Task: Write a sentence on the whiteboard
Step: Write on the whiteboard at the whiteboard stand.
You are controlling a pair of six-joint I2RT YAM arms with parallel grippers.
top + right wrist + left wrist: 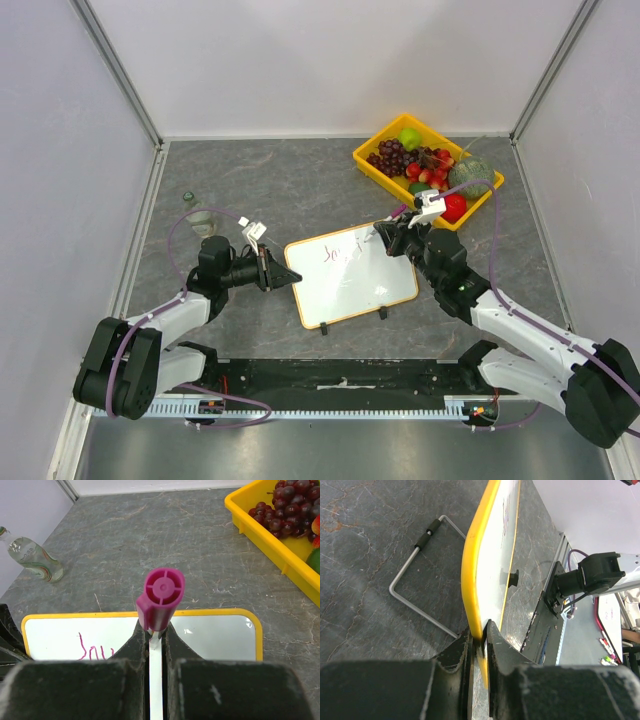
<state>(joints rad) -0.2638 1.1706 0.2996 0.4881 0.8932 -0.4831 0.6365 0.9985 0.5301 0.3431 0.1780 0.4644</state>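
The whiteboard, white with a yellow-tan frame, lies at the table's middle. Pinkish-red writing reading roughly "Joy" sits near its upper left, and shows in the right wrist view. My left gripper is shut on the board's left edge; the left wrist view shows its jaws pinching the yellow frame. My right gripper is shut on a magenta marker, held upright over the board's top edge, its tip hidden below the fingers. The board's wire stand lies on the table behind it.
A yellow fruit tray with grapes and other fruit stands at the back right, close behind my right gripper. A clear bottle lies at the left near my left arm. Grey walls enclose the table.
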